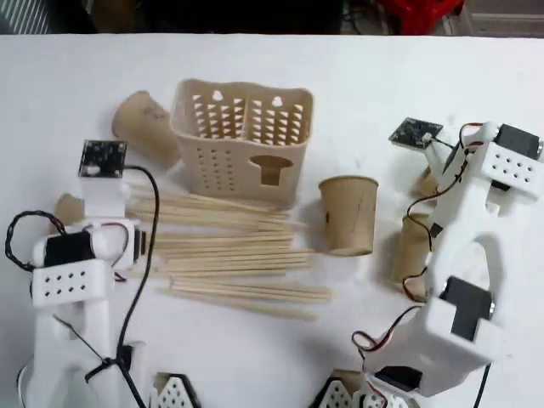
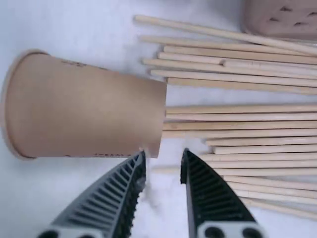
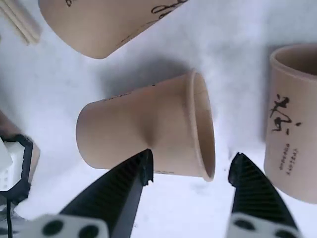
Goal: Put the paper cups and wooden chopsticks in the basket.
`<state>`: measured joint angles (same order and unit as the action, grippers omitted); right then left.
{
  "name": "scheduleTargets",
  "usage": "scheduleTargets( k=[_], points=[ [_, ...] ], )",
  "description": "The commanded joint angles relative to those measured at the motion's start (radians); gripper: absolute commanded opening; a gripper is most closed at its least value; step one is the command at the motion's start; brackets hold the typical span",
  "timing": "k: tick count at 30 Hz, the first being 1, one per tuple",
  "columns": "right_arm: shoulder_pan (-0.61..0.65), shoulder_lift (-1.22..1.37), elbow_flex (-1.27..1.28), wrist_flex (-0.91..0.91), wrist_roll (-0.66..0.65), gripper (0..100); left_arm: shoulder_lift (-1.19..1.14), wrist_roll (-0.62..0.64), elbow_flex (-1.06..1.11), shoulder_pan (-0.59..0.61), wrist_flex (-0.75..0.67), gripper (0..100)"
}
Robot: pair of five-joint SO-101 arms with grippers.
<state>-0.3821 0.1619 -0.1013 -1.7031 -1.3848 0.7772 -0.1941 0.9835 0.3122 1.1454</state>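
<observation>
Two sets of fingers are held apart, with nothing gripped. The left fingers (image 2: 121,191) are parted only narrowly, poised just beside the base of a paper cup (image 2: 84,106) lying on its side, with the ends of the wooden chopsticks (image 2: 237,124) close by. The right fingers (image 3: 119,186) are spread wide about the rim end of a second cup (image 3: 148,131), also on its side. One tip is held over its wall, where a soft shadow is seen.

From here, that thin wall could be crushed if the close is made hard, or the cup could be rolled away. On the left, the paper cup may merely be nudged aside, since so slim a gap cannot take it.

Little room is left on the right, where an upright cup (image 3: 292,124) stands near. The wooden chopsticks are strewn on the worktop (image 1: 357,85) before the basket (image 1: 242,140), some against its foot, and every cup seen is outside it.
</observation>
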Motion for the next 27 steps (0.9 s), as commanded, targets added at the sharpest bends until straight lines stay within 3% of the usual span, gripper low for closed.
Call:
scheduleTargets(
  k=[1,11,17,27],
  points=[
    [-0.005,0.012,-0.041,-0.013,-0.048,25.4,0.028,-0.012,0.006,0.008,-0.028,14],
    [-0.013,0.081,-0.038,-0.015,-0.106,23.8,0.028,-0.012,0.009,0.008,-0.04,14],
    [-0.022,0.081,-0.04,-0.015,-0.103,1.8,0.033,-0.012,0.064,0.013,-0.123,13],
    [-0.091,-0.082,-0.063,-0.015,-0.1,1.6,0.033,-0.012,0.068,0.041,-0.126,14]
  ],
)
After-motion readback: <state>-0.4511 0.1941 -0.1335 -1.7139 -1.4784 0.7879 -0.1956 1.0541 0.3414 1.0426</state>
